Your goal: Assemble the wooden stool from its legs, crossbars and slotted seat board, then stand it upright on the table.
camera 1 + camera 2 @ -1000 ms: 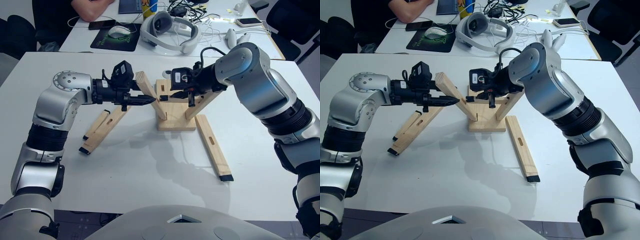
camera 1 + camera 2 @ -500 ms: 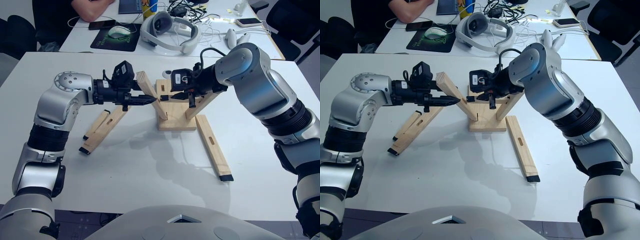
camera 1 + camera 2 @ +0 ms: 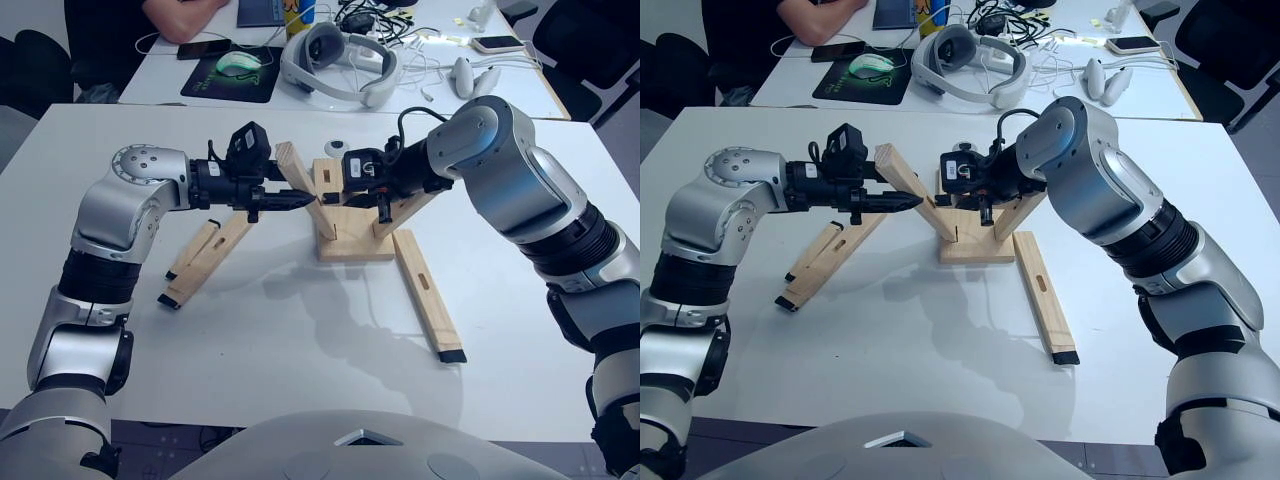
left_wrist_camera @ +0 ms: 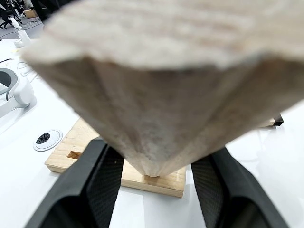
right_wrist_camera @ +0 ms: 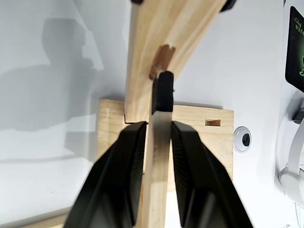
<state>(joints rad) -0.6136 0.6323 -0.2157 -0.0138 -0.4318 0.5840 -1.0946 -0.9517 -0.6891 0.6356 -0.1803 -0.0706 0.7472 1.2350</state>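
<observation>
The left fingers (image 4: 97, 183) are clamped on a tilted leg (image 3: 298, 178). It is held by the left gripper (image 3: 290, 200) with its foot down at the seat board (image 3: 350, 245) on the table (image 3: 300, 340). The right fingers (image 5: 132, 156) are closed on a thin crossbar (image 5: 159, 137), and its black tip is pointed by the right gripper (image 3: 340, 192) at the leg's slot. Since a second ago the right arm has been turned slightly, while leg and board are unmoved. Whether the tip is entered cannot be told.
</observation>
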